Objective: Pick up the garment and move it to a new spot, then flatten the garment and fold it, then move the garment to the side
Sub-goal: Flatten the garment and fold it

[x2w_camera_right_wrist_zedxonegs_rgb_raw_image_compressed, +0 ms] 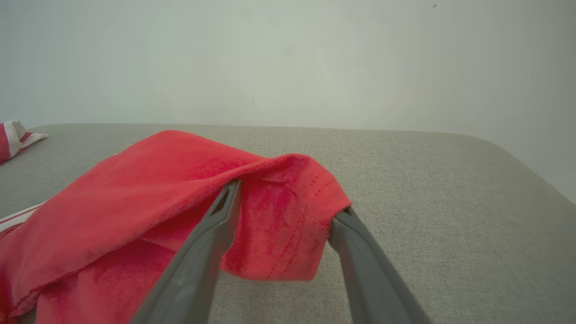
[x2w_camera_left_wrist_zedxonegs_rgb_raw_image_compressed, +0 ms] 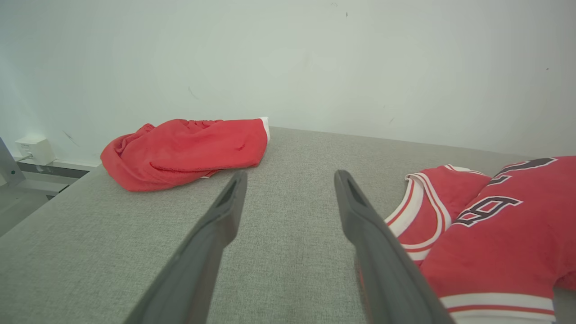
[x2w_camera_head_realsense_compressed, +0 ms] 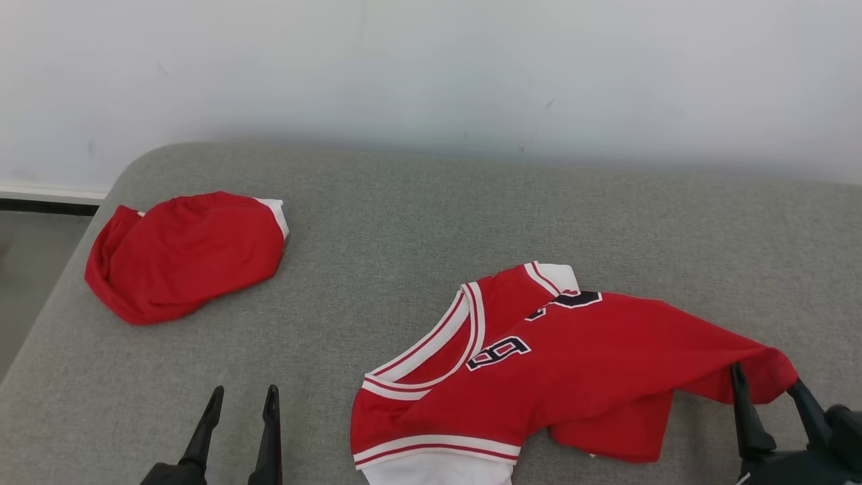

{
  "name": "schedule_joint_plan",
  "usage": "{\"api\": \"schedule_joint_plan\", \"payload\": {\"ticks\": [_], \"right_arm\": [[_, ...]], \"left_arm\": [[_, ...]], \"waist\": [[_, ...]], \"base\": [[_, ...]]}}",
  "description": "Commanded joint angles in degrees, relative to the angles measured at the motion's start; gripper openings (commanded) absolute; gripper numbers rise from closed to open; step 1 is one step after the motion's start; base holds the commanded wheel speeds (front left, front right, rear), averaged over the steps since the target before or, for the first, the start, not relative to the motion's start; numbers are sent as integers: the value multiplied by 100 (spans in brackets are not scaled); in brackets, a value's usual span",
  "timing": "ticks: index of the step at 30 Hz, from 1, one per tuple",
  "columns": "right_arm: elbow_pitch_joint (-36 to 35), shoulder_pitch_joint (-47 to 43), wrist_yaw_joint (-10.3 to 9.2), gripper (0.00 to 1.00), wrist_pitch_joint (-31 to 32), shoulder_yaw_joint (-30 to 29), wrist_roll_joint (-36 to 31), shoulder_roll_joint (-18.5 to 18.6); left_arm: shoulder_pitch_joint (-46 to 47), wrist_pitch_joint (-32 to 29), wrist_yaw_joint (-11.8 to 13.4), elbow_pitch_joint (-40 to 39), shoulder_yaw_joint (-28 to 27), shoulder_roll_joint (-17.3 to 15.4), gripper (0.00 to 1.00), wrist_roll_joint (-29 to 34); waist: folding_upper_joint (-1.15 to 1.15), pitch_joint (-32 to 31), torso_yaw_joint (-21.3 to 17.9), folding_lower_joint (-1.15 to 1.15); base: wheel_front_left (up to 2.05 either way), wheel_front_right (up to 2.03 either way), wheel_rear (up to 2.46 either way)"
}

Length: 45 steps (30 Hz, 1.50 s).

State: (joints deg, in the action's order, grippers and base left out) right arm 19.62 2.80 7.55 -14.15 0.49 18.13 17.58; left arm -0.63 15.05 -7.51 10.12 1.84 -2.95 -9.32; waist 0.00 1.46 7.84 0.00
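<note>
The garment (x2w_camera_head_realsense_compressed: 572, 357), a red jersey with white trim and dark lettering, lies crumpled on the grey padded surface (x2w_camera_head_realsense_compressed: 404, 222) at the front right. Its right corner is raised in a peak. My right gripper (x2w_camera_head_realsense_compressed: 765, 377) stands open at that corner. In the right wrist view the red hem (x2w_camera_right_wrist_zedxonegs_rgb_raw_image_compressed: 288, 225) hangs between the spread fingers of the right gripper (x2w_camera_right_wrist_zedxonegs_rgb_raw_image_compressed: 288, 200) and touches both. My left gripper (x2w_camera_head_realsense_compressed: 244, 391) is open over bare surface left of the jersey, holding nothing. In the left wrist view the left gripper (x2w_camera_left_wrist_zedxonegs_rgb_raw_image_compressed: 290, 175) has the jersey (x2w_camera_left_wrist_zedxonegs_rgb_raw_image_compressed: 490, 234) on its right.
A second red garment (x2w_camera_head_realsense_compressed: 182, 252) with a white edge lies bunched at the back left, also seen as a red heap (x2w_camera_left_wrist_zedxonegs_rgb_raw_image_compressed: 184, 150). A pale wall rises behind the surface. The surface's rounded left edge drops to the floor (x2w_camera_head_realsense_compressed: 27, 269).
</note>
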Motion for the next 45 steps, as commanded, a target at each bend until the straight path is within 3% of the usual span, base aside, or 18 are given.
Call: {"api": "schedule_joint_plan", "payload": {"ticks": [1,11,17,25,31,39,45], "right_arm": [[19,-100,-13,100,-23,-39,21,4],[-425,-320,-13,100,-104,-582,-169,-56],[-1328,-432,-13,100,-100,-803,-414,-339],[-2174,-770,-13,100,-101,-642,-626,-864],[-2221,-896,-13,100,-101,-445,-555,-1085],[-2068,-771,-13,100,-102,-282,-496,-1104],[-1881,-565,-13,100,-102,-106,-426,-1060]], "left_arm": [[4,20,11,8,-10,8,100,-20],[-40,19,29,-60,-58,8,100,-28],[-18,19,24,-62,-94,8,100,13],[-45,19,17,-83,-150,9,100,58],[-59,19,14,-106,-186,9,100,66],[8,19,13,-92,-280,-17,100,155],[547,19,12,-33,-90,-372,100,124]], "waist": [[0,-5,-25,0],[0,-34,-343,0],[0,-59,-420,0],[0,-107,-351,0],[0,-82,-321,0],[0,-24,-379,0],[0,171,-626,0]], "base": [[0,0,0],[0,0,0],[0,0,0],[0,0,0],[0,0,0],[0,0,0],[0,0,0]]}}
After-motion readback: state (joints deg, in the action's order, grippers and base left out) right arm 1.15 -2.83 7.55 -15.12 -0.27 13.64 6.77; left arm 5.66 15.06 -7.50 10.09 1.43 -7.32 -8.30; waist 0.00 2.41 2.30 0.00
